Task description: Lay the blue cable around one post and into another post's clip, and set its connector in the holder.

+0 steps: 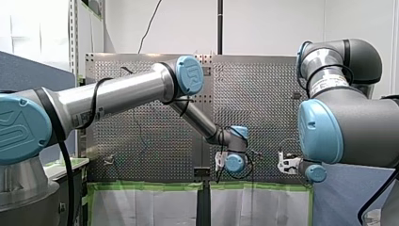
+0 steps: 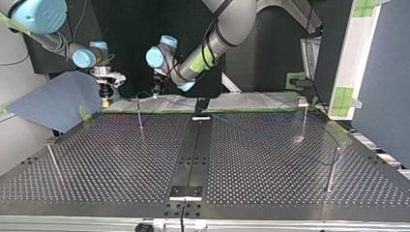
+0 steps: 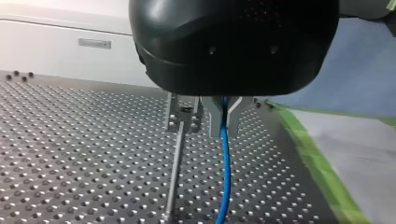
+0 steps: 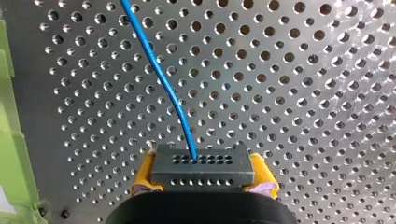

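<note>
Pinching the one blue cable (image 3: 225, 177) in my left gripper (image 3: 225, 116), with both metal fingers (image 3: 215, 116) closed right down on the strand, just beside a clip-topped post (image 3: 176, 163) on the perforated table (image 3: 70, 154). Clamping the one black connector (image 4: 201, 167) in my right gripper (image 4: 201, 183), with two yellow pads (image 4: 144, 175) tight against its sides and the cable leaving its upper face; held by the table's far left corner in the top view. Counting four thin posts there: far-left post (image 2: 139, 116), far-right post (image 2: 303, 121), near-right post (image 2: 331, 169), near-left post (image 2: 53, 162). Two small fixtures on the black centre rail (image 2: 196, 150): near fixture (image 2: 185, 192), far fixture (image 2: 201, 116). From my left gripper, cable strung faintly across the right half toward the near-right post.
</note>
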`<state>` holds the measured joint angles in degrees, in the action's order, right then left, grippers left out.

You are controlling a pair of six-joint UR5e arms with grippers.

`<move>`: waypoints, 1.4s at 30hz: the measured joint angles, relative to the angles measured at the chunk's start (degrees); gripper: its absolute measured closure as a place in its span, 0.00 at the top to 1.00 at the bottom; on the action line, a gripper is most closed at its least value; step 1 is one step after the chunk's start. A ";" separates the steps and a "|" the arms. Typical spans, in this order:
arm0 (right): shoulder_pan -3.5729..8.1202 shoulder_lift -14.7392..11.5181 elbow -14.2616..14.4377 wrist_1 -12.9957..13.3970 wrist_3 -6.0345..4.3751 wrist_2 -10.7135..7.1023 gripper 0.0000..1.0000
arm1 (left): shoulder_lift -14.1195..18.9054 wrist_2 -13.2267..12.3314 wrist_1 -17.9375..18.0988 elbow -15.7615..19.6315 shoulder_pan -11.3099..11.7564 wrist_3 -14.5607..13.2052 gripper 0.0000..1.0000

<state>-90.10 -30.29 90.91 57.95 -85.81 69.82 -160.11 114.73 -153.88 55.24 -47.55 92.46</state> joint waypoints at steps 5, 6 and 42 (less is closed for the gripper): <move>0.14 -0.06 0.36 -0.09 0.08 -0.73 0.08 | 0.37 0.00 -0.09 1.06 0.07 -0.02 0.05; 0.16 -0.07 0.39 -0.12 0.10 -0.85 0.08 | 0.51 0.00 -0.10 1.12 0.08 -0.03 0.05; 1.00 -2.67 0.45 -0.55 -0.87 -1.91 0.10 | 3.11 -0.90 0.05 1.16 0.32 -0.02 0.05</move>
<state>-89.09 -32.96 91.37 57.40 -86.68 67.91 -157.00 113.83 -153.82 56.41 -47.23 92.44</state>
